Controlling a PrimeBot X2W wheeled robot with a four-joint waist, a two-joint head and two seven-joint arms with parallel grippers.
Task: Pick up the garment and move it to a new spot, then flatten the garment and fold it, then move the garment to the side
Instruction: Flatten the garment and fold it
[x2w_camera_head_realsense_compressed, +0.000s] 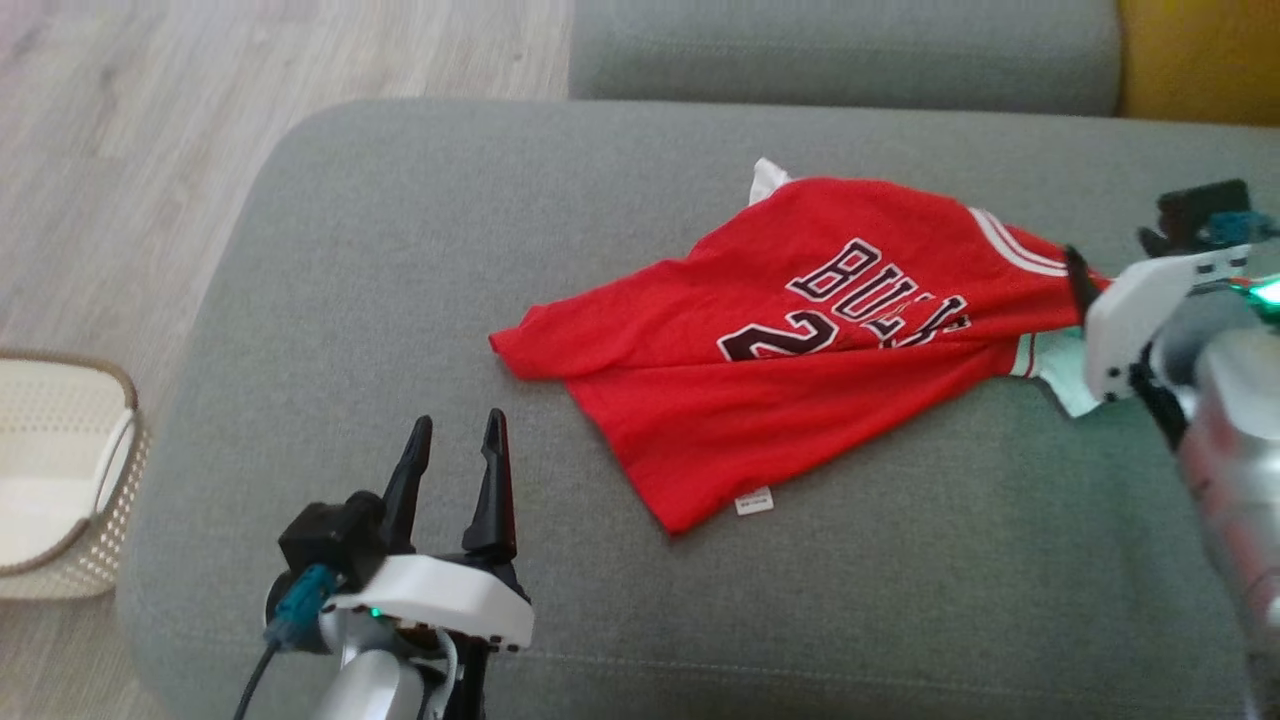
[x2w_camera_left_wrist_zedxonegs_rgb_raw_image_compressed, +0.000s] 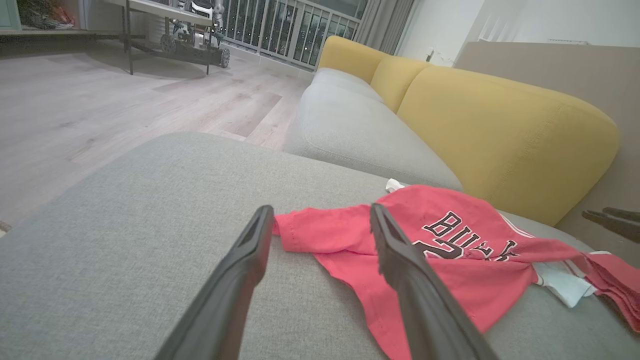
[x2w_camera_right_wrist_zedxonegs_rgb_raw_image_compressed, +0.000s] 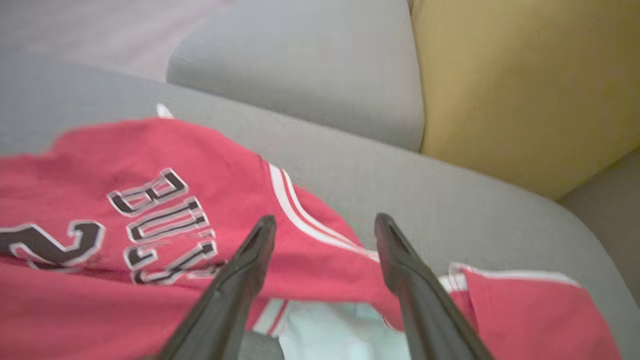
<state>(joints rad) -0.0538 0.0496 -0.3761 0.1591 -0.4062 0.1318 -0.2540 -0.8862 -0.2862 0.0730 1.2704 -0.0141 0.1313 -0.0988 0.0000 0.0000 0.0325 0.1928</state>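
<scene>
The garment is a red jersey with black-and-white lettering. It lies crumpled on the grey sofa seat, with a white label at its near hem. My left gripper hovers open near the seat's front, a little short of the jersey's left sleeve, with nothing between its fingers. In its own view the left gripper points at that sleeve. My right gripper is open just above the jersey's white-striped right edge and holds nothing. One of its dark fingers shows at the garment's right end.
A cream woven basket stands on the wooden floor to the left of the seat. A second grey cushion and a yellow backrest lie beyond the garment. Bare seat stretches left of and in front of the jersey.
</scene>
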